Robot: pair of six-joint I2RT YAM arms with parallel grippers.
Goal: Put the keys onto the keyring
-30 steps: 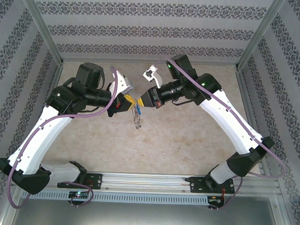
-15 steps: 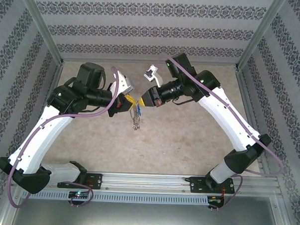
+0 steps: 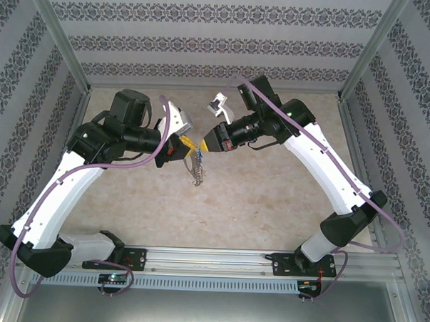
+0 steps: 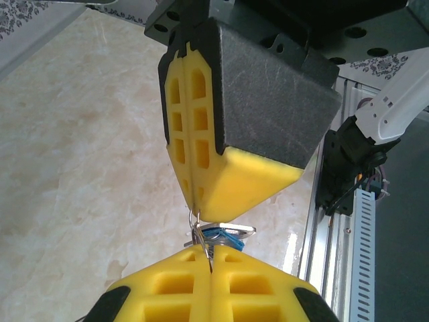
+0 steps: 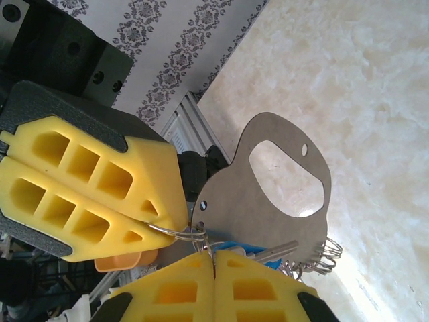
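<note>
Both grippers meet tip to tip above the middle of the table. The keyring is a flat grey metal piece with an oval opening and several small wire rings along one edge; it hangs below the fingertips. My left gripper is shut on a thin wire ring of it. Facing it, my right gripper is shut on the same wire loop, right beside the left fingers. The blue-headed key lies just behind the fingertips, against the keyring.
The beige marble table lies under the hanging keyring. An aluminium rail runs along the near edge by the arm bases. Patterned walls and frame posts close in the back and sides.
The right gripper has edged slightly away from the left gripper. Both grips stay shut and the keyring still hangs between the tips.
</note>
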